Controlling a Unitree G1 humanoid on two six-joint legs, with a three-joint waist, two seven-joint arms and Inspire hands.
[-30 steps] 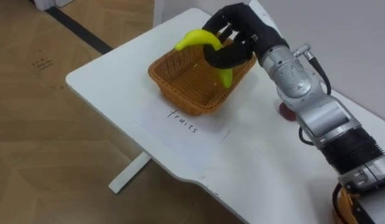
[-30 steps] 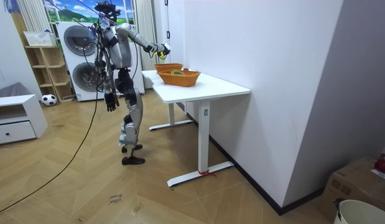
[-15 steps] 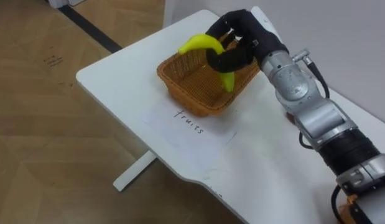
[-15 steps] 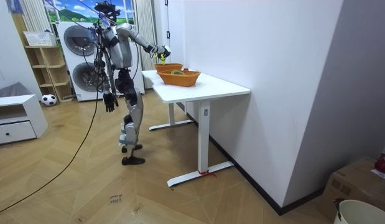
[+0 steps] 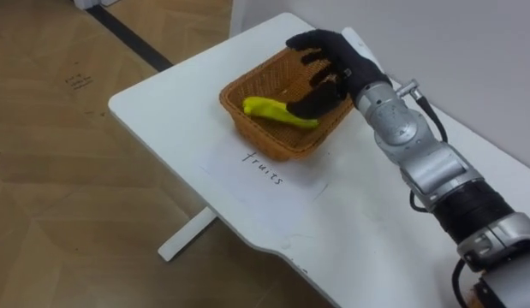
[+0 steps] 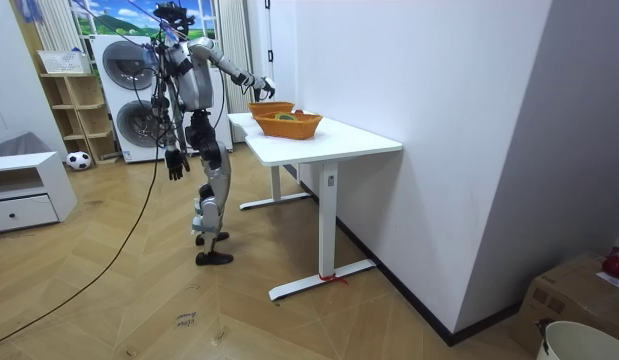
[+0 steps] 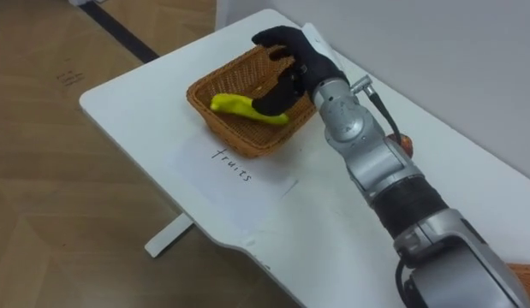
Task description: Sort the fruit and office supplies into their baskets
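Banana (image 5: 277,112): yellow, lying flat inside the basket (image 5: 263,139), lengthwise, toward the wall nearest the robot.

Basket: brown, woven, rectangular, upright on the white counter (image 5: 162,98), toward its far end. Just beside the basket's near wall, a white sheet (image 5: 273,184) bearing handwriting, flat on the counter.

Right hand (image 5: 333,67): black, reaching in from the right and held over the basket's right half. Fingers (image 5: 303,41) spread and relaxed, grasping nothing. Thumb over the banana's right end, contact there not discernible. Silver forearm sloping back across the counter toward the lower right.

Beside that forearm, on the side toward the wall, a small red thing (image 7: 405,142) on the counter, partly hidden and not identifiable.

Below the counter's edge, wooden floor (image 5: 59,188) crossed by a dark strip (image 5: 132,38).

Room view: robot standing upright at the counter's end, at the room view's left, right arm raised and stretched out to the farther basket. Nearer to the camera on the same counter, a second basket (image 6: 287,127) holding something greenish, not identifiable. Left hand (image 6: 173,164) hanging at the robot's side, well apart from the counter, released or clenched not discernible.

Behind the robot, stacked washing machines (image 6: 129,95) and a shelf (image 6: 74,105). On the floor nearby, a ball (image 6: 79,159).
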